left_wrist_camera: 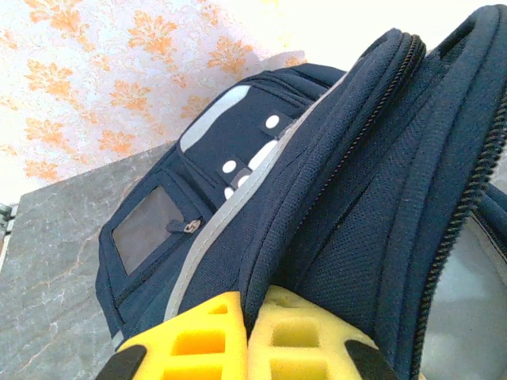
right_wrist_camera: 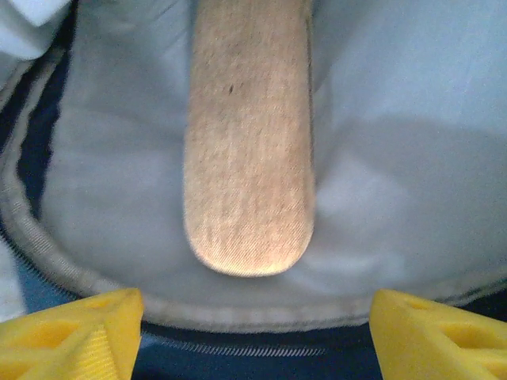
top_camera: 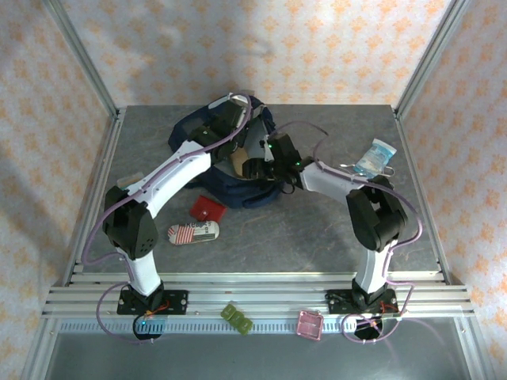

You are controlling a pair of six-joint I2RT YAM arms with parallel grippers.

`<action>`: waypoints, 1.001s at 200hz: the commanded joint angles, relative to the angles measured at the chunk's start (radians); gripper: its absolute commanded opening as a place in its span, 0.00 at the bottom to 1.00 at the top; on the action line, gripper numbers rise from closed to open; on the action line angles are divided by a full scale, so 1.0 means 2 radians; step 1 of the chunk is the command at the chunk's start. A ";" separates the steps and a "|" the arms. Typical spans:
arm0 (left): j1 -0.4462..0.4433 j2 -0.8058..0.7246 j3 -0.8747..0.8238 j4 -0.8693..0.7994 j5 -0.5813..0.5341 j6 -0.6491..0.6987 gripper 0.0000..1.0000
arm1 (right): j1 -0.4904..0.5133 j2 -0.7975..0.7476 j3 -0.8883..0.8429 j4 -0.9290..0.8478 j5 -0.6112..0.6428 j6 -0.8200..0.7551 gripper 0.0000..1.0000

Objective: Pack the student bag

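Grey table (top_camera: 317,233) carries student bag (top_camera: 184,133) amid floral walls (top_camera: 261,47).

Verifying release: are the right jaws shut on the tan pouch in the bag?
No, the right jaws stand wide apart, and the tan pouch lies clear of both inside the student bag.

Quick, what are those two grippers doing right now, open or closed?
Left gripper: closed on the bag rim.
Right gripper: open, holding nothing.

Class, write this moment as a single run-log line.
left claw: shut on student bag rim | right claw: open above tan item in bag
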 commanded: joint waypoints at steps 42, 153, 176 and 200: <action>0.000 -0.041 0.007 0.053 -0.008 -0.026 0.00 | 0.004 0.064 0.009 0.097 -0.084 0.109 0.60; -0.018 -0.043 -0.001 0.049 0.006 -0.038 0.00 | -0.020 0.180 0.150 0.165 -0.055 0.227 0.24; -0.020 -0.042 -0.001 0.049 0.006 -0.039 0.00 | -0.019 0.209 0.186 0.183 -0.064 0.243 0.24; -0.021 -0.040 0.002 0.048 0.009 -0.042 0.00 | -0.017 0.243 0.220 0.205 -0.081 0.258 0.24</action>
